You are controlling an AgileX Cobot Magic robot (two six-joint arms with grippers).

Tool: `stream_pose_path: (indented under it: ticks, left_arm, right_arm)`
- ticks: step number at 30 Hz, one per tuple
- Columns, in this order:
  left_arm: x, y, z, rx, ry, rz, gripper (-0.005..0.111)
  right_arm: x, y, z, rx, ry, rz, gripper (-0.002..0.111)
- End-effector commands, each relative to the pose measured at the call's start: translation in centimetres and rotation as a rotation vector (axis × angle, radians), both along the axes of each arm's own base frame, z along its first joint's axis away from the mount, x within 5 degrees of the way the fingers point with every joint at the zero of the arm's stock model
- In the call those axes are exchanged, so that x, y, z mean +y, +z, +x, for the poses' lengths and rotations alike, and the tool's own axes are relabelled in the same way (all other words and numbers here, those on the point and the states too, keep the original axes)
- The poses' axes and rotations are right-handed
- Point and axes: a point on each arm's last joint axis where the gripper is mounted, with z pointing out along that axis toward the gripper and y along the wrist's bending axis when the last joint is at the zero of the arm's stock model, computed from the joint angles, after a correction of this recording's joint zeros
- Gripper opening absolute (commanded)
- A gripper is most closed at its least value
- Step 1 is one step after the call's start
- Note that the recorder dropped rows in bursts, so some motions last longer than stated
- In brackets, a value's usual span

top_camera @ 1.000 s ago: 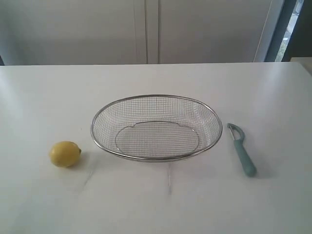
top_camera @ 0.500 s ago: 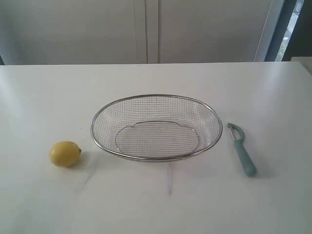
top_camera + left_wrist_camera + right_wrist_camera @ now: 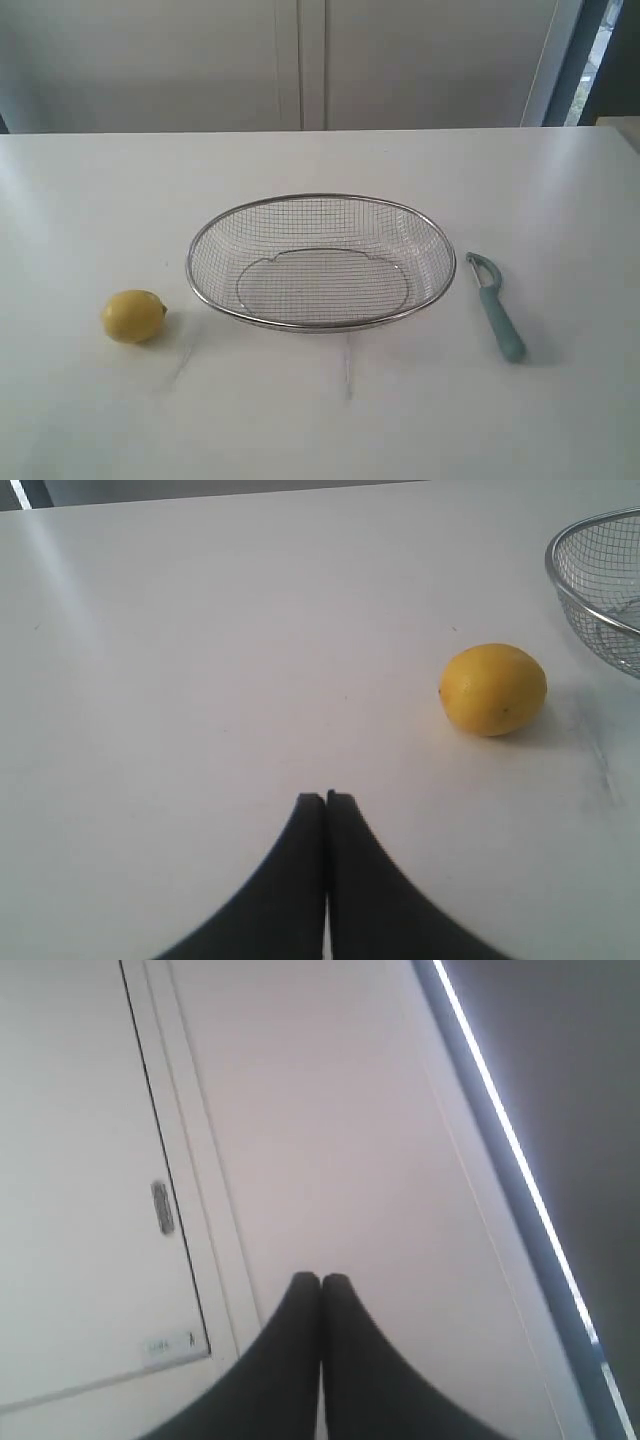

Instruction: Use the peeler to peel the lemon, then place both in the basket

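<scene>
The yellow lemon (image 3: pixel 133 316) lies on the white table, left of the wire-mesh basket (image 3: pixel 196 262). To the basket's right lies the teal-handled peeler (image 3: pixel 495 318), its metal blade head pointing away. Neither arm shows in the exterior view. In the left wrist view my left gripper (image 3: pixel 326 798) is shut and empty over bare table, well short of the lemon (image 3: pixel 494 689); a piece of the basket rim (image 3: pixel 590 616) shows at the frame edge. My right gripper (image 3: pixel 320 1280) is shut and empty, aimed at a white wall and cabinet door; no task object appears in that view.
Behind the table stand white cabinet doors (image 3: pixel 300 60), with a dark window frame (image 3: pixel 590 60) at the back right. The table's far edge (image 3: pixel 320 131) runs across the exterior view.
</scene>
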Motion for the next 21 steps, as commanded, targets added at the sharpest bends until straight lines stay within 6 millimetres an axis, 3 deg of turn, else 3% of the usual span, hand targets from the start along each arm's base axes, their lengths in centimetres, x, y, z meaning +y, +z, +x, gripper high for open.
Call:
stream_pose_path:
  ticks: [1,13,21]
  left_arm:
    - [-0.1,-0.1,0.0,-0.001,-0.008,-0.008,0.0]
    - [-0.1,-0.1,0.0,-0.001,-0.008,-0.008,0.0]
    - [-0.1,-0.1,0.0,-0.001,-0.008,-0.008,0.0]
  right_arm:
    - [0.7,0.0,3.6,0.274,0.03,-0.087,0.0]
    - [2.1,-0.5,10.0,0.854,0.139,-0.294,0.0]
    - [1.8,-1.2,12.2,1.251,0.156,-0.438,0.0]
